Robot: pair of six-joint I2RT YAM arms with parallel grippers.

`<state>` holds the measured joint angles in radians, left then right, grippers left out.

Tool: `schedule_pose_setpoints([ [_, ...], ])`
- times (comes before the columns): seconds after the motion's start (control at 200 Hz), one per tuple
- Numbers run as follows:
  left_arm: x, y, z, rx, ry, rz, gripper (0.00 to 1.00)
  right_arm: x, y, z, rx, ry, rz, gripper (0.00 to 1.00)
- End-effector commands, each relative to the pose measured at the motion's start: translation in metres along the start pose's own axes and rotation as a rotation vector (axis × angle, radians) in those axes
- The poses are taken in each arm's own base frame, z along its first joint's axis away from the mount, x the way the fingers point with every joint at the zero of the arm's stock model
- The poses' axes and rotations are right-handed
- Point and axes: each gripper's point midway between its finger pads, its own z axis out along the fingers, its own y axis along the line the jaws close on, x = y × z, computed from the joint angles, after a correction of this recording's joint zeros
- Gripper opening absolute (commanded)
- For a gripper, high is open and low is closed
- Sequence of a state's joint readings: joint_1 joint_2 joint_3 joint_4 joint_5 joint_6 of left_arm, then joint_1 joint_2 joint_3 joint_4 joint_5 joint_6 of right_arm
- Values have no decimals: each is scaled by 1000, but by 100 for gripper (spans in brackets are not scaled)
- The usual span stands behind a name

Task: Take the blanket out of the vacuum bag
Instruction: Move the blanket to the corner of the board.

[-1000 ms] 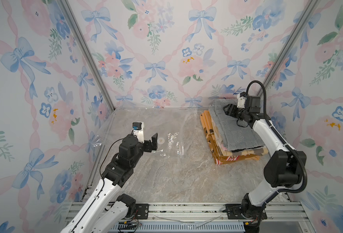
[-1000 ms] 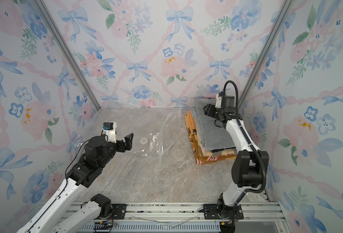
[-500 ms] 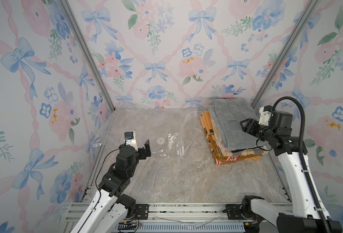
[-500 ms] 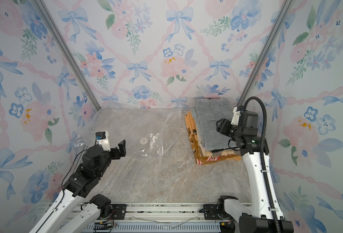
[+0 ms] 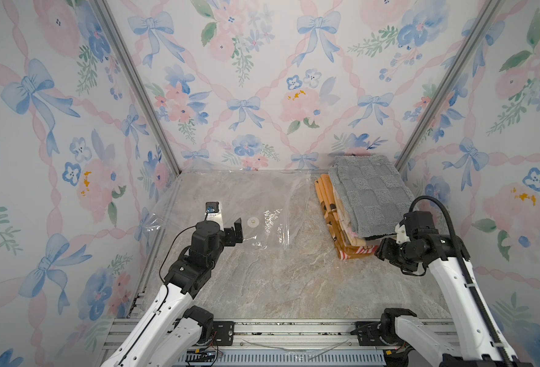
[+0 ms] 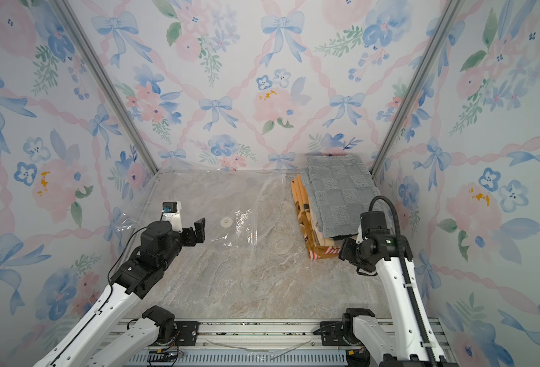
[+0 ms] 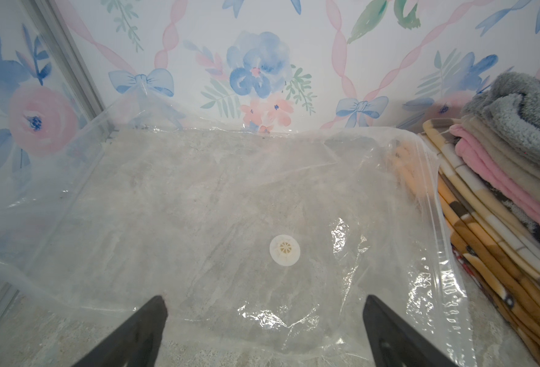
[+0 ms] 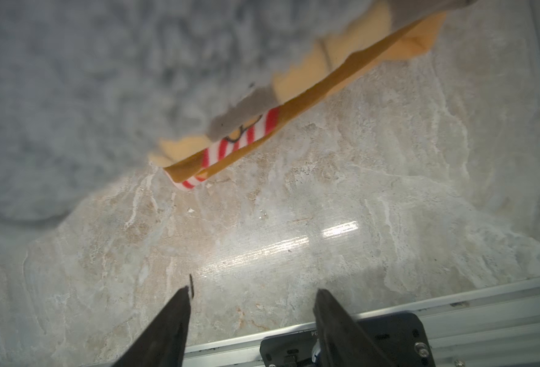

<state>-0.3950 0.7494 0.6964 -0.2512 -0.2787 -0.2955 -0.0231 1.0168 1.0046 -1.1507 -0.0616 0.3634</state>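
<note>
We log left gripper spread wide, empty, over near edge of large crinkly transparent plastic vacuum bag lying flat at eleven o'clock on marble tabletop, right gripper parted, holding nothing, grey checked plush folded blanket outside bag, atop orange folded stack at two o'clock

- The front half of the desk lies bare between the two arms.
- The flat bag covers the back left, and its edges curl up the left and back walls.
- A blanket stack fills the back right corner.
- Bag and stack lie just beside each other at the back, and the gap widens toward the front.
</note>
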Motion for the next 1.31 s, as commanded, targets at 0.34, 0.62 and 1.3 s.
schedule_pose_setpoints([
  [0.34,4,10,8,-5,-14,-29,98,-90,4,61,20,-185,-189,65],
  [0.62,10,23,18,-28,18,-77,98,-123,26,79,-79,-237,-204,65],
  [1.3,41,74,57,-163,166,-208,98,-154,63,79,-138,-228,-229,67],
])
